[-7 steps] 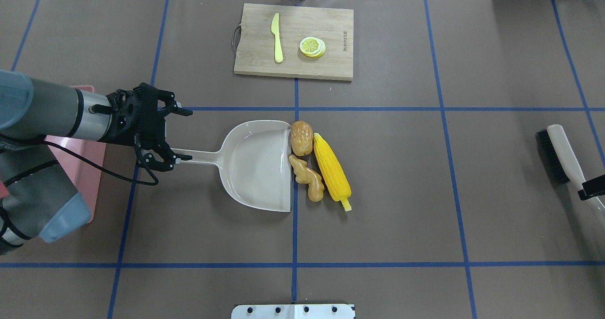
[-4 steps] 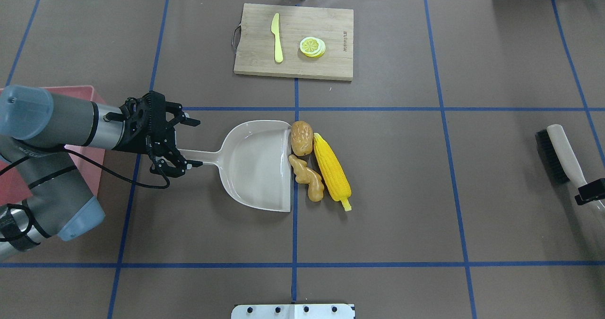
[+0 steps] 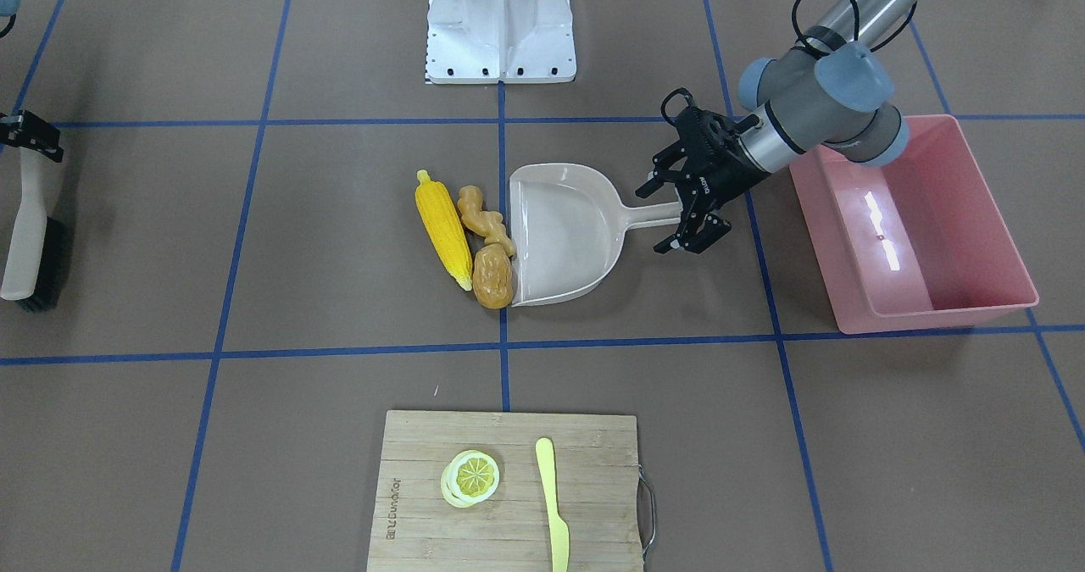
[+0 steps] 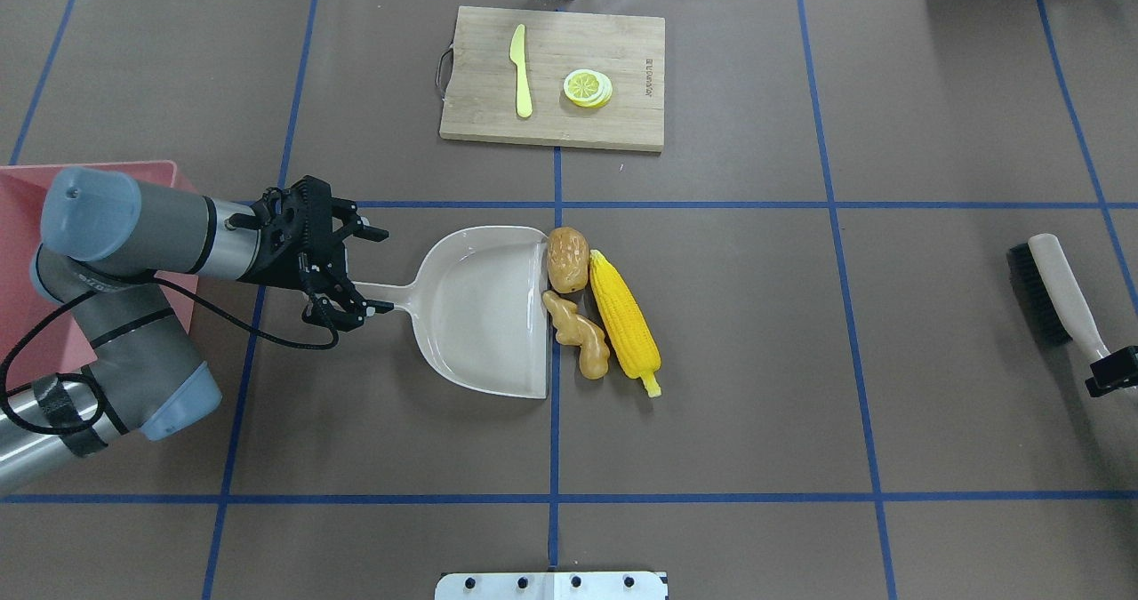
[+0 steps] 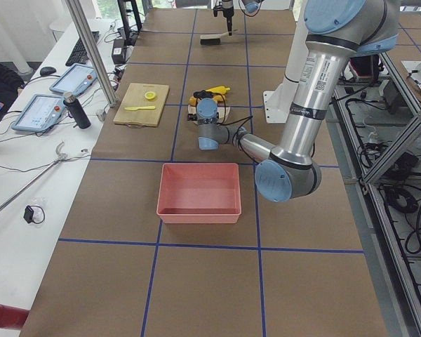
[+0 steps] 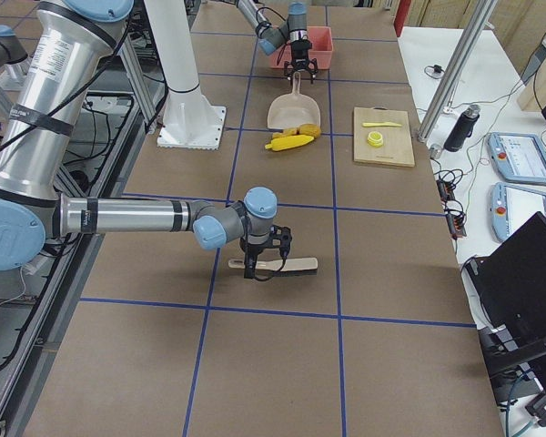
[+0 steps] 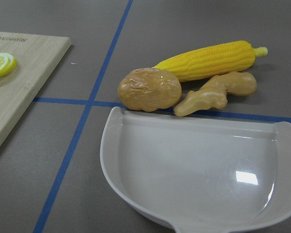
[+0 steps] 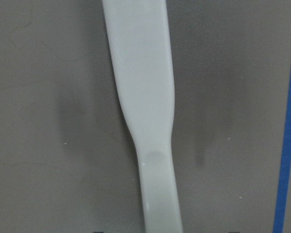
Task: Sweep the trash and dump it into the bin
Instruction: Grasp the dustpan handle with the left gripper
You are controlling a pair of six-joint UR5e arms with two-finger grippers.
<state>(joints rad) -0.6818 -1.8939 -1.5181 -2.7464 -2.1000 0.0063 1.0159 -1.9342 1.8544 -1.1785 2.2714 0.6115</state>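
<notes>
The trash lies in a row at the open mouth of the beige dustpan [image 4: 480, 316]: a potato-like lump [image 4: 567, 260], a ginger root [image 4: 580, 333] and a yellow corn cob [image 4: 625, 326]. The left wrist view shows the lump [image 7: 149, 89], ginger [image 7: 216, 92] and corn [image 7: 208, 60] just beyond the pan lip. My left gripper [image 4: 375, 271] is open, its fingers either side of the pan handle [image 3: 653, 213]. The pink bin [image 3: 932, 309] stands behind it. My right gripper [image 4: 1111, 373] sits over the brush handle [image 8: 140, 73], apparently open.
A wooden cutting board [image 4: 622, 49] at the far middle carries a pale yellow knife [image 4: 520, 71] and a lemon slice [image 4: 588, 87]. The black-bristled brush [image 4: 1036, 289] lies flat at the table's right end. The robot's white base plate [image 3: 500, 21] is at the near edge.
My left gripper has moved down at the dustpan handle, still open. The right gripper shifted slightly along the brush handle. Brush, pan and trash have not moved.
</notes>
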